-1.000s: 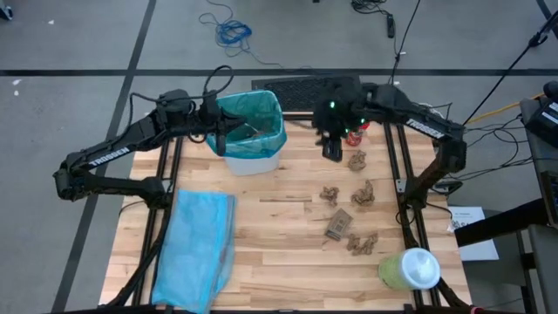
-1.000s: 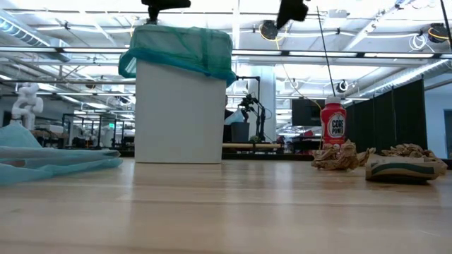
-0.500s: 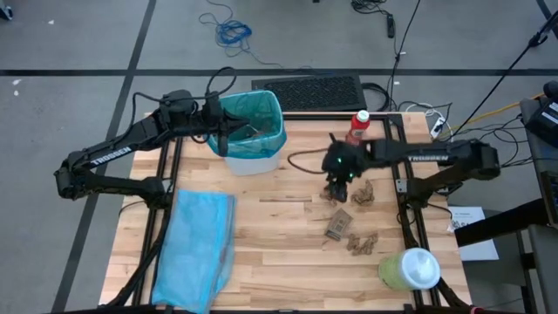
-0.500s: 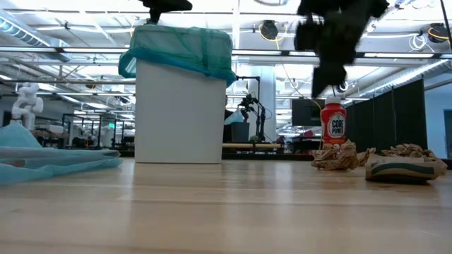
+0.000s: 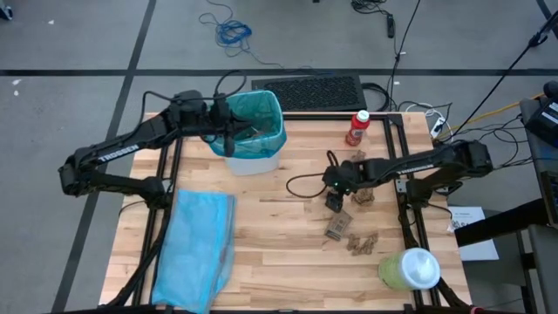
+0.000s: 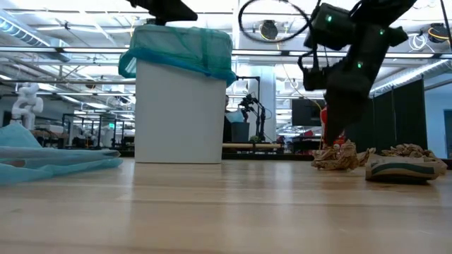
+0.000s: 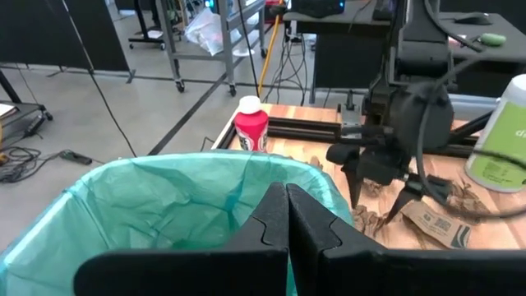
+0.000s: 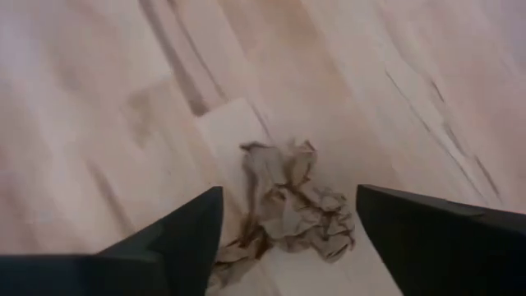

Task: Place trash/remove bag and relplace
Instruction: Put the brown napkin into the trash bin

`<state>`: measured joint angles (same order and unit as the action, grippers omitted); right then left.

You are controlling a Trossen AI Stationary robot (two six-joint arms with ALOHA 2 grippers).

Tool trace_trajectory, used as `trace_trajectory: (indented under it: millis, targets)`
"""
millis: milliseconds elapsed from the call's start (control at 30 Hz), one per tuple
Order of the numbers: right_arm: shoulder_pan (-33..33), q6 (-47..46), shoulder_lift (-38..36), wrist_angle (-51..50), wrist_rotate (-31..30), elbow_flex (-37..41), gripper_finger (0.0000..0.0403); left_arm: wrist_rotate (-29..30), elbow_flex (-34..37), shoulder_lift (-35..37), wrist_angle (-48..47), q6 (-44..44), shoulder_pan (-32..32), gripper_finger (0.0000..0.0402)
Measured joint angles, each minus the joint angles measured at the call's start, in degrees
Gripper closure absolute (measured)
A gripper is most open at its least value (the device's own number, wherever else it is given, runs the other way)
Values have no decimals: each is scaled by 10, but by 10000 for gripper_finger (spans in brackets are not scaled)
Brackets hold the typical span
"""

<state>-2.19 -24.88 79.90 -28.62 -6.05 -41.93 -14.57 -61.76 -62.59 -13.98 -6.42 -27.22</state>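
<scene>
- Your right gripper (image 5: 335, 202) hangs fingers apart over a crumpled brown scrap (image 8: 283, 210), right of the table's (image 5: 261, 253) middle.
- Step in hand: trash pickup, none gripped yet.
- Next: lower, straddle the scrap, pinch.
- Your left gripper (image 5: 228, 131), fingers together, hovers at the teal-lined bin (image 5: 253, 131), far edge.
</scene>
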Motion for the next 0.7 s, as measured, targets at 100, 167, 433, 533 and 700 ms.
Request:
trace_trajectory:
  millis: [100,167,433,533,700]
  targets:
    - [6,0,36,2,0,0,100,0,0,-1,0,0,0,402]
    - [9,0,62,2,-2,0,94,0,0,-1,0,0,0,402]
    - [16,-15,100,20,-11,-2,202,0,0,-1,-1,0,0,402]
    - [23,-14,90,25,-11,-13,304,0,0,-1,-1,-1,0,402]
    - [32,16,76,22,-7,-64,387,0,-15,9,0,-4,0,402]
